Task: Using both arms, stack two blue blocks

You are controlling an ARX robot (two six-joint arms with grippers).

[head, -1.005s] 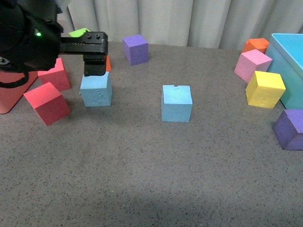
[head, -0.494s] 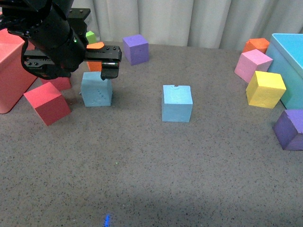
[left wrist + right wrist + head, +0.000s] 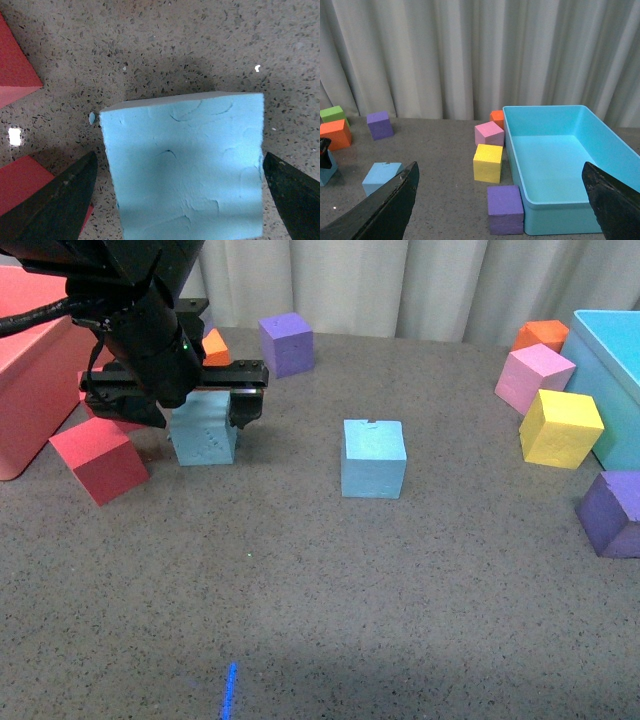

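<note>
One blue block [image 3: 206, 438] partly hidden by L gripper [image 3: 207, 408].

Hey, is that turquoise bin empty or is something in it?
Empty: in the right wrist view the turquoise bin shows bare floor, no cubes inside.

Right gripper [image 3: 500, 167] up high, jaws spread wide, black fingers [image 3: 390, 210] framing the scene. One blue block [image 3: 381, 178] sits alone on the grey table [image 3: 435, 210]; a second blue block [image 3: 325, 172] is cut off at the edge. Yellow cube [image 3: 487, 163] and purple cube [image 3: 505, 209] stand just beside the turquoise bin [image 3: 560, 220], with a pink cube [image 3: 489, 134] behind them. Near the curtain [image 3: 470, 55]: green cube [image 3: 333, 114], orange cube [image 3: 335, 134], another purple cube [image 3: 380, 125].
</note>
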